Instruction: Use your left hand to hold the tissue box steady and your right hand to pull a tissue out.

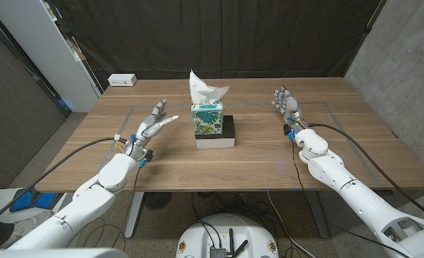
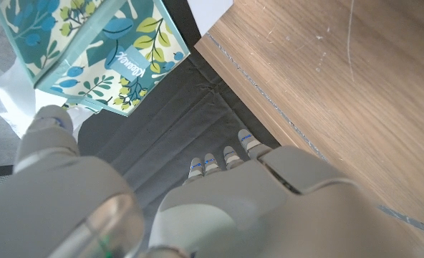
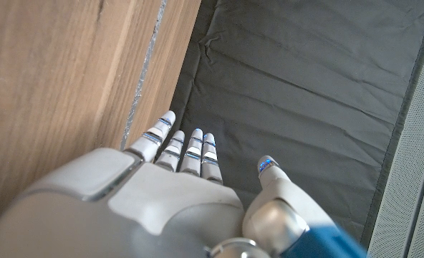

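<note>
Left hand point(image 1: 152, 123) holds nothing, fingers spread and reaching toward the tissue box point(image 1: 208, 118), apart from it, to the box's left side. Right hand point(image 1: 287, 104) also holds nothing, fingers extended and close together, well to the box's right. Tissue box, teal with leaf print, stands upright at the table's point(image 1: 262, 158) middle on a flat block point(image 1: 217, 135), dark on top and white at the side. A white tissue point(image 1: 204, 89) sticks up from the box top. White power strip point(image 1: 122, 80) lies at the far left table edge.
</note>
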